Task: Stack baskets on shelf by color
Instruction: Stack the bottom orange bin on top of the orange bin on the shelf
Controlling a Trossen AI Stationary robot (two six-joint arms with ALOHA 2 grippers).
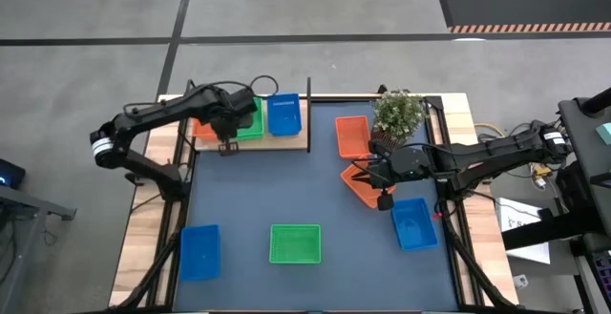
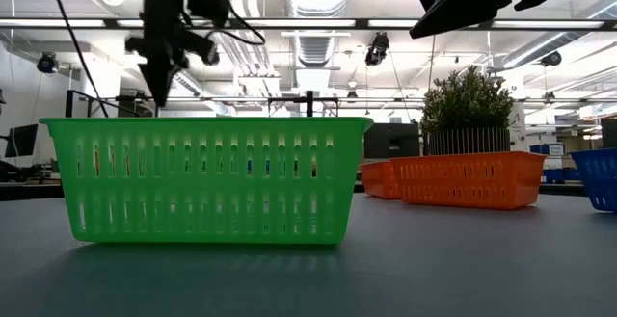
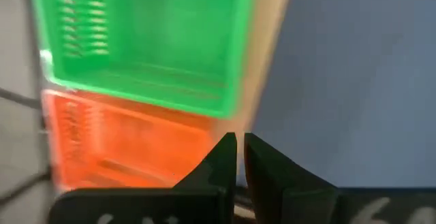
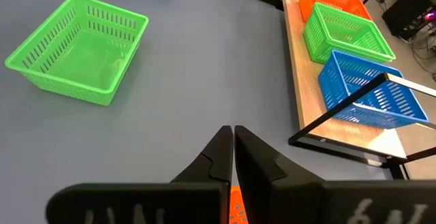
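From overhead we look straight down on the mat [image 1: 315,199]; our table-level view shares its green basket [image 1: 295,243], seen close.

- shelf [image 1: 286,142]: light wood, holds orange basket [image 1: 202,129], green basket [image 1: 252,120], blue basket [image 1: 284,115]
- mat [image 1: 315,195]: dark blue-grey
- green mesh basket [image 1: 295,243] on mat
- plant [image 1: 399,112]: green
- floor strip [image 1: 523,28]: orange-black stripes

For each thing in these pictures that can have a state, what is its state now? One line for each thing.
left gripper: shut, empty, at the shelf's front edge
right gripper: shut, above a tilted orange basket
shelf: holds orange, green and blue baskets side by side
green basket: upright, empty, on the mat
two blue baskets: upright, empty, on the mat
orange basket by the plant: upright on the mat
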